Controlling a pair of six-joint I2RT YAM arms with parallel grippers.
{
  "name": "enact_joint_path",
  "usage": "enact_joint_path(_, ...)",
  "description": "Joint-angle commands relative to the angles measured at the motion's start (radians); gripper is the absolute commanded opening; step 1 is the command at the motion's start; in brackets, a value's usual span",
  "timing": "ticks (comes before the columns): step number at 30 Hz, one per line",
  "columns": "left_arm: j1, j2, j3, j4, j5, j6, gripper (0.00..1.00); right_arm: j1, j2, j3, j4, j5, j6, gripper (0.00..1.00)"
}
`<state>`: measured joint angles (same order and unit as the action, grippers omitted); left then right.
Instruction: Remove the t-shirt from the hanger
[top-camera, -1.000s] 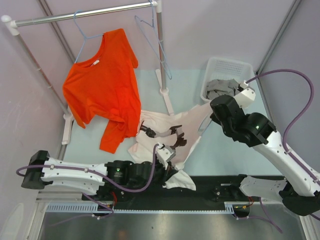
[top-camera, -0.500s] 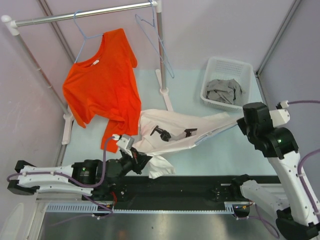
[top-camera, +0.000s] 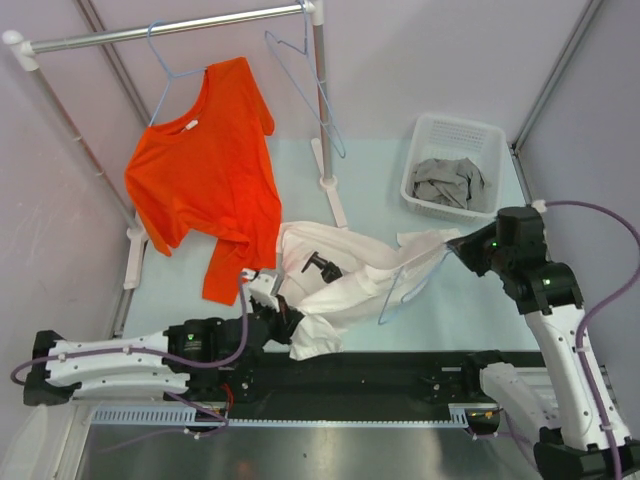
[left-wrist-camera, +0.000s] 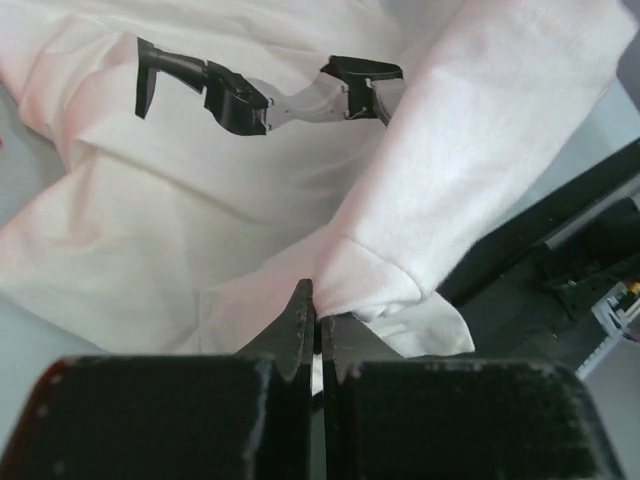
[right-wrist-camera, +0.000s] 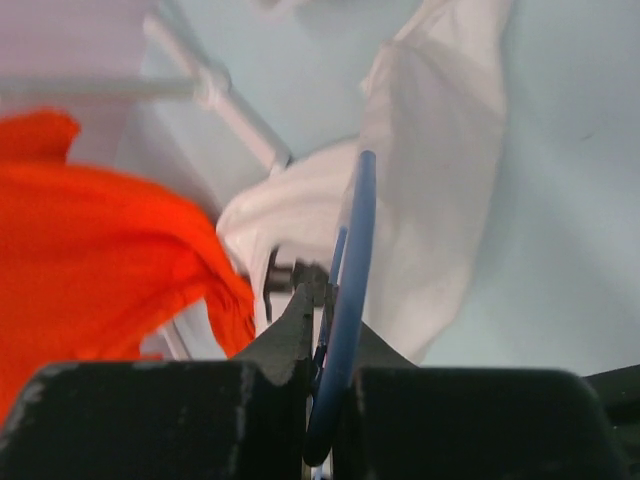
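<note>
A white t-shirt (top-camera: 340, 280) with a black print lies crumpled on the table, between my two arms. My left gripper (top-camera: 283, 318) is shut on a folded edge of the white t-shirt (left-wrist-camera: 200, 200), at the garment's near left side; the left gripper (left-wrist-camera: 318, 320) has cloth pinched between its tips. My right gripper (top-camera: 462, 245) is shut on the thin blue hanger (top-camera: 381, 316), at the shirt's right end. In the right wrist view the hanger (right-wrist-camera: 355, 250) runs out of the right gripper (right-wrist-camera: 330, 330) toward the t-shirt (right-wrist-camera: 440, 200). Part of the hanger shows outside the cloth.
An orange t-shirt (top-camera: 205, 170) hangs on a hanger from the rail (top-camera: 170, 30) at the back left. An empty blue hanger (top-camera: 300, 70) hangs by the rack's upright pole (top-camera: 322, 100). A white basket (top-camera: 490, 135) with a grey garment stands at the back right.
My right gripper has pulled the hanger out to the right and its lower part now shows outside the shirt. My left arm drew back left with the shirt's edge, then came slightly right.
</note>
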<state>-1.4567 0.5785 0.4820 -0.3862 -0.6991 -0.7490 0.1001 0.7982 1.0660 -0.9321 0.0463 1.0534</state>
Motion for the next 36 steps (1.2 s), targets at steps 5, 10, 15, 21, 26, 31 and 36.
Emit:
enact_joint_path(5,0.306,0.293,0.202,0.214,0.328,0.187,0.0,0.487,0.033,0.083,0.061,-0.063,-0.096,0.0)
enact_joint_path(10,0.452,0.452,0.332,0.208,0.488,0.267,0.0,0.717,-0.002,0.124,0.042,0.044,-0.187,0.0)
enact_joint_path(15,0.481,0.454,0.418,0.092,0.484,0.324,0.49,0.727,-0.059,0.141,0.012,0.099,-0.294,0.0)
enact_joint_path(21,0.481,0.252,0.411,0.023,0.533,0.321,0.82,0.728,-0.105,0.078,0.152,0.112,-0.412,0.0)
enact_joint_path(26,0.487,0.218,0.449,0.024,0.772,0.211,0.86,0.733,-0.093,-0.009,0.308,0.014,-0.486,0.0)
enact_joint_path(31,0.486,0.215,0.29,0.448,1.061,-0.189,0.83,0.808,-0.063,-0.069,0.432,0.033,-0.552,0.0)
enact_joint_path(36,0.486,0.202,0.187,0.613,0.971,-0.484,0.83,0.95,-0.073,-0.116,0.524,0.168,-0.596,0.0)
